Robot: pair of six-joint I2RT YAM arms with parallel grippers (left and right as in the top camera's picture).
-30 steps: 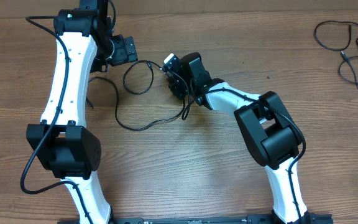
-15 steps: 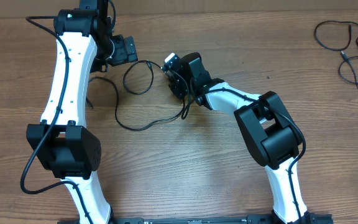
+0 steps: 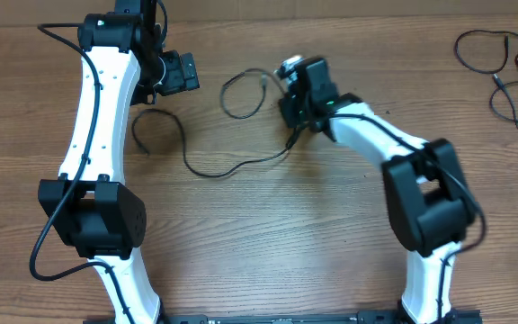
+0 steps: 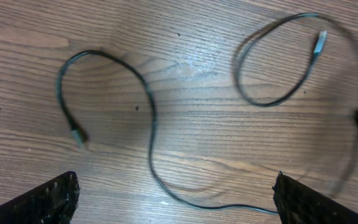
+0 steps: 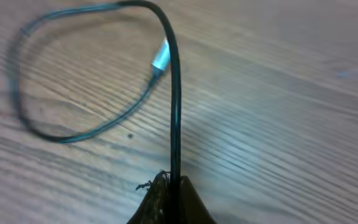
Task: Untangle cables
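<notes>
Robotics lab: wooden table (image 3: pixel 268 243) flanked by two mounted arms (image 3: pixel 97 108).

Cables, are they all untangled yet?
Mostly, it looks like. Done: the cable lies in open curves, both plug ends free, no knot showing. In hand: the right gripper pinches it beside a loop; the left gripper hangs open, empty. Left: opening that loop, and maybe the other cables far off to the right, too small to judge.
</notes>
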